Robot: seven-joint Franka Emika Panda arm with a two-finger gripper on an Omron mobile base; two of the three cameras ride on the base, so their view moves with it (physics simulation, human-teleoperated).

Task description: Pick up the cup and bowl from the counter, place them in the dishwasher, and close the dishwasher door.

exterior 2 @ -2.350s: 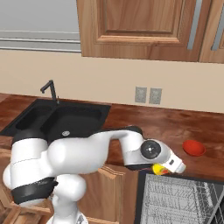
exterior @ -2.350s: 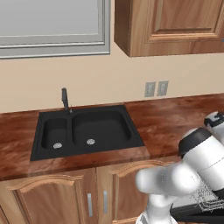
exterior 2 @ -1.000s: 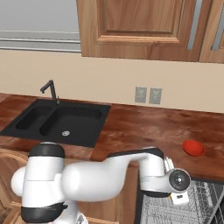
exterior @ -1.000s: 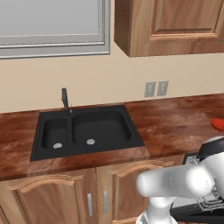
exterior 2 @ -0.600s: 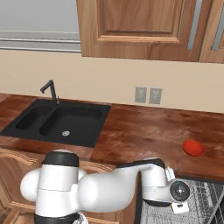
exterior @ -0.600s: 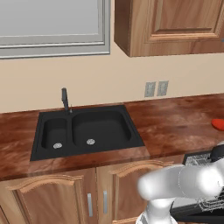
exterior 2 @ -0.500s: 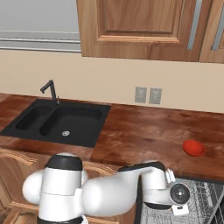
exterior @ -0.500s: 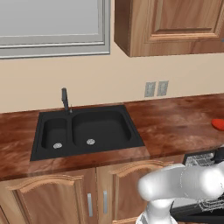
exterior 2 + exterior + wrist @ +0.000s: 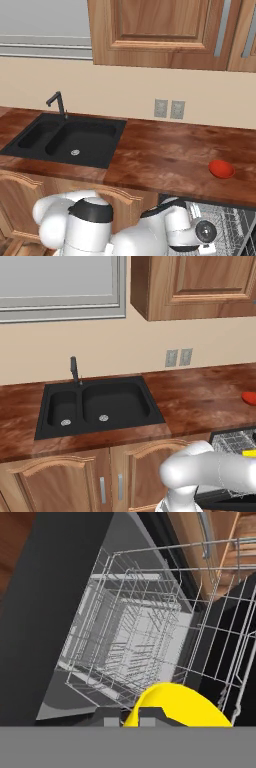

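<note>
The yellow cup sits at the bottom of the hand view, and my gripper is shut on it just above the grey-white wire rack of the open dishwasher. In the left base view a sliver of the cup shows over the rack. My hand hangs low over the rack in the right base view. The red bowl rests on the reddish-brown counter, to the right and behind the rack; the bowl also peeks in at the left base view's right edge.
A black double sink with a dark faucet is set in the counter to the left. Light wooden cabinet doors lie below, wall cabinets above. My white arm crosses in front of the dishwasher opening.
My arm has swung down from counter height, carrying the cup into the open dishwasher above the rack. The bowl has stayed where it was.
</note>
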